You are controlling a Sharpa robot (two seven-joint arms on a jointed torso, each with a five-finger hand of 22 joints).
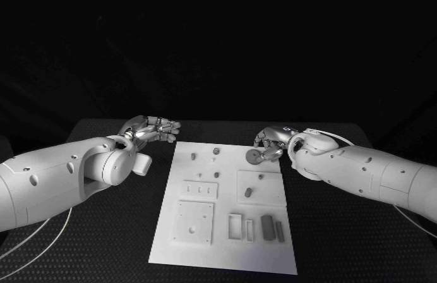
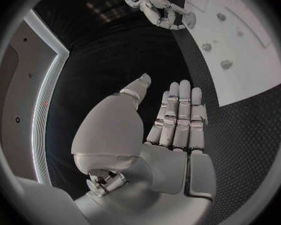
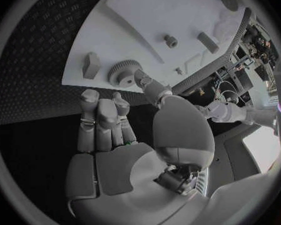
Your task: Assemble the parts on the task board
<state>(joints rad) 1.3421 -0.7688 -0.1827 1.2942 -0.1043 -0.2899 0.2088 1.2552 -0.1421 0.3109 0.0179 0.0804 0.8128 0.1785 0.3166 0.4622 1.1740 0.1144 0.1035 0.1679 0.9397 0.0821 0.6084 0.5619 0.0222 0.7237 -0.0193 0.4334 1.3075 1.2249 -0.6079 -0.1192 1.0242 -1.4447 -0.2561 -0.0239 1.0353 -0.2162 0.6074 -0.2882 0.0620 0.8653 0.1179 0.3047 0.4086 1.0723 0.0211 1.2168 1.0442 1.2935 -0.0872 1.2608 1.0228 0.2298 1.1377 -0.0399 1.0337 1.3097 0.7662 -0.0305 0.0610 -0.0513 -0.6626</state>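
Observation:
The white task board [image 1: 228, 248] lies in the middle of the black table. My right hand [image 1: 273, 139] hovers at the board's far right edge and reaches for a small round gear [image 1: 255, 156] with thumb and fingers. In the right wrist view the toothed gear [image 3: 123, 73] sits at the thumb tip, just over the board's edge [image 3: 75, 80]. My left hand [image 1: 153, 130] is off the board's far left corner, empty, with its fingers [image 2: 178, 115] stretched out straight and the thumb apart. The left wrist view shows the right hand [image 2: 154, 7] at the gear [image 2: 189, 19].
Short pegs [image 1: 216, 150] stand on the board's far part. Mid-board sit a raised square plate [image 1: 261, 185] and a small slotted plate [image 1: 200, 189]. Nearer me are a square block [image 1: 194, 221], two open slots [image 1: 235, 225] and two dark bars [image 1: 267, 226].

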